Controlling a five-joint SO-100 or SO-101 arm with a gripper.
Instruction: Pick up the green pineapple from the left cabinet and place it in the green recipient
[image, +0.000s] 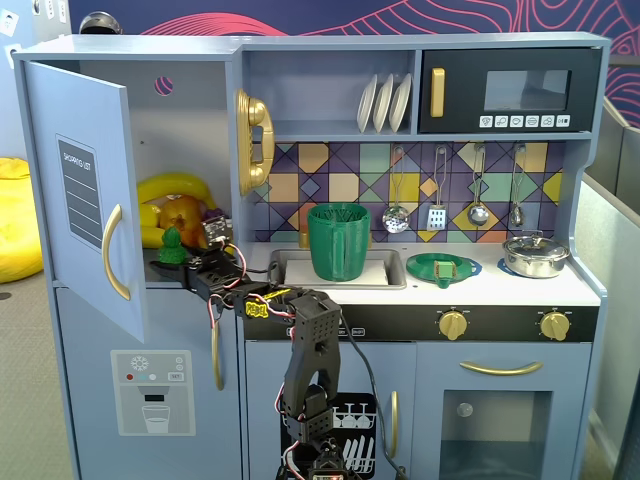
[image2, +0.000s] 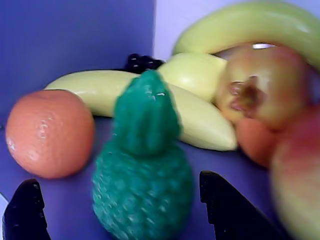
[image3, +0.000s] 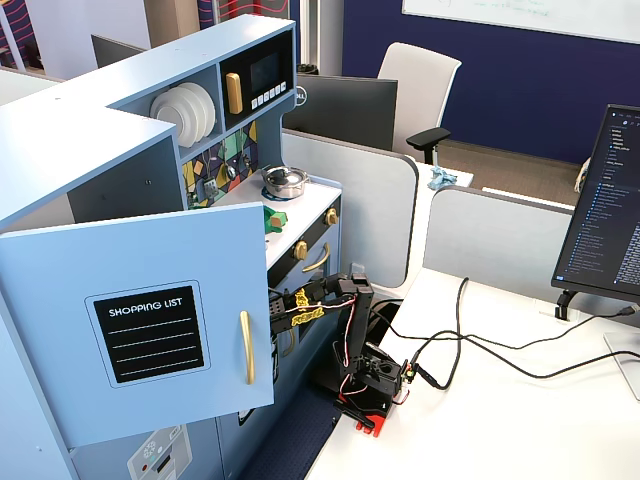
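Pincer (image2: 122, 207) spread wide, black fingers flanking small bumpy all-green toy pineapple (image2: 142, 170) inside light-blue left cabinet (image: 85, 190); orange round fruit (image2: 49, 132) beside it.

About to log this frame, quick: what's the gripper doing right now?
Gripper: open, its fingers on either side of the green pineapple in the wrist view, not yet closed on it.

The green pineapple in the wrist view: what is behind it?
Behind the green pineapple lie yellow bananas. An orange fruit sits to its left and a reddish fruit to its right. A small dark object shows further back. The pineapple's crown covers part of the bananas.
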